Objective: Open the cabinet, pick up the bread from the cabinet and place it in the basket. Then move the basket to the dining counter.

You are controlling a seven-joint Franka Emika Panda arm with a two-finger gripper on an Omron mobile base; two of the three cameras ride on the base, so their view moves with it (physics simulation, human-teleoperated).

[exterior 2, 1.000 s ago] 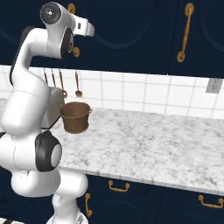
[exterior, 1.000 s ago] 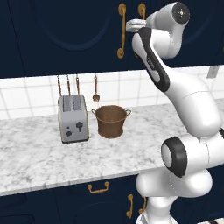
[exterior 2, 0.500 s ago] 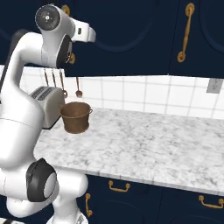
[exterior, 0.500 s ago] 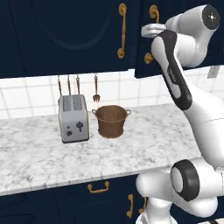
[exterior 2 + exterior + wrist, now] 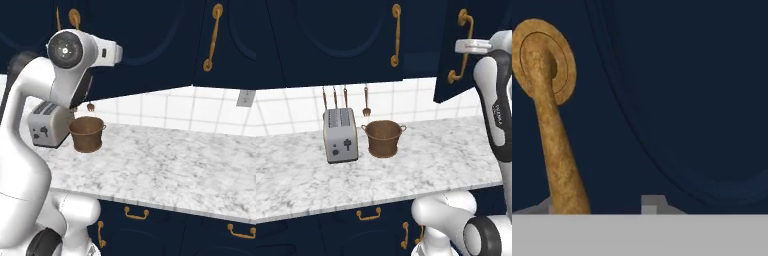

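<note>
We see the gripper (image 5: pixel 468 46) raised high at the right door of the cabinet (image 5: pixel 336 40), right against the door's brass handle (image 5: pixel 460 46). That door stands swung out from the cabinet front, angled toward us, while the left door beside it sits flush and closed with its own handle hanging straight.

In the hand view the handle (image 5: pixel 549 120) runs from its round mounting plate down toward the fingers, with the navy door panel close behind it. One pale fingertip (image 5: pixel 652 202) shows to the right of the handle and a sliver of another just at its left side, so the handle seems to lie between them. We cannot tell how wide the fingers stand or whether they truly clamp the handle.

Well below the gripper and off to its left, the basket (image 5: pixel 384 138) stands upright on the marble worktop (image 5: pixel 446 155). The toaster (image 5: pixel 340 135) sits just beside the basket, on the side farther from the gripper, not touching. Utensils (image 5: pixel 366 100) hang on the tiled wall behind both.

We cannot see into the cabinet past the opened door.
</note>
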